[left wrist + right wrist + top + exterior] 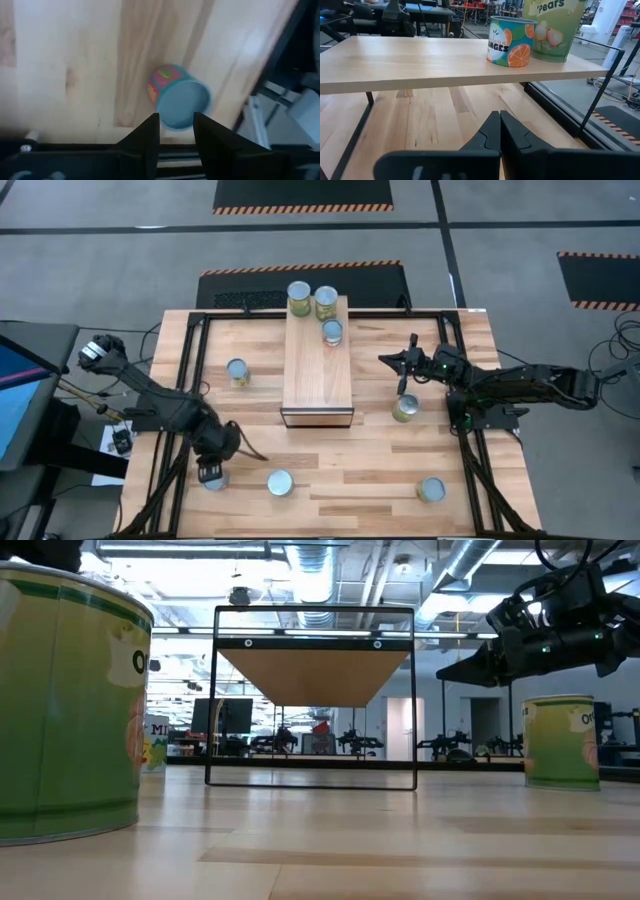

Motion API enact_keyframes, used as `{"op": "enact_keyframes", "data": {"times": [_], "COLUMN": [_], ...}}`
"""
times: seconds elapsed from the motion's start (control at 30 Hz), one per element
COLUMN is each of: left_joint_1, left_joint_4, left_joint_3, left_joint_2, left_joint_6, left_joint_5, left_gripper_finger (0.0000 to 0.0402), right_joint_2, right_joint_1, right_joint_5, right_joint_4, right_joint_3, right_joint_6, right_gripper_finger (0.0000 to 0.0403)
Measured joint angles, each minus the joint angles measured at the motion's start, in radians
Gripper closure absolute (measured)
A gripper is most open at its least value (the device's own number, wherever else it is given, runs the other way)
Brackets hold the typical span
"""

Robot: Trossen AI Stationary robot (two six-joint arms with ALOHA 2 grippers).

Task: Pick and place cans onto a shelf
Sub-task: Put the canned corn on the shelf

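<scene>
Overhead, my left gripper [212,472] hovers over a can [214,478] at the table's [330,470] near-left corner; three cans [299,298] stand on the shelf [318,380].
Left wrist: my fingers [145,140] are parted over that can [177,97]. Right wrist: my right gripper [499,131] is closed, empty, facing the shelf [420,62].

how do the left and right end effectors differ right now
The left end effector has its fingers apart, pointing down over a can at the table's front left edge. The right end effector is shut and empty, pointing at the shelf from beside it, level with the space beneath its top. Both are dark, two-fingered, and hold nothing.
</scene>
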Motion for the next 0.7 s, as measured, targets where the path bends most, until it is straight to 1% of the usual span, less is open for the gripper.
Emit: {"op": "enact_keyframes", "data": {"times": [0.1,0.23,0.3,0.43,0.63,0.7], "left_joint_1": [-0.047,-0.079,-0.086,-0.088,-0.109,-0.116], "left_joint_4": [0.032,0.099,0.131,0.131,0.184,0.191], "left_joint_3": [-0.025,-0.077,-0.095,-0.112,-0.172,-0.181], "left_joint_2": [0.000,0.000,0.000,0.000,0.000,0.000], "left_joint_6": [-0.051,-0.095,-0.095,-0.083,-0.087,-0.087], "left_joint_5": [-0.040,-0.045,-0.045,-0.064,-0.027,-0.042], "left_gripper_finger": [0.0296,0.0296,0.0296,0.0296,0.0296,0.0296], "right_joint_2": [0.000,0.000,0.000,0.000,0.000,0.000], "right_joint_1": [0.000,0.000,0.000,0.000,0.000,0.000], "right_joint_5": [0.000,0.000,0.000,0.000,0.000,0.000], "right_joint_4": [0.001,0.001,0.001,0.001,-0.009,-0.011], "right_joint_3": [0.000,0.000,0.000,0.000,0.000,0.000], "right_joint_6": [0.000,0.000,0.000,0.007,0.008,0.008], "right_gripper_finger": [0.0390,0.0389,0.0388,0.0390,0.0389,0.0388]}}
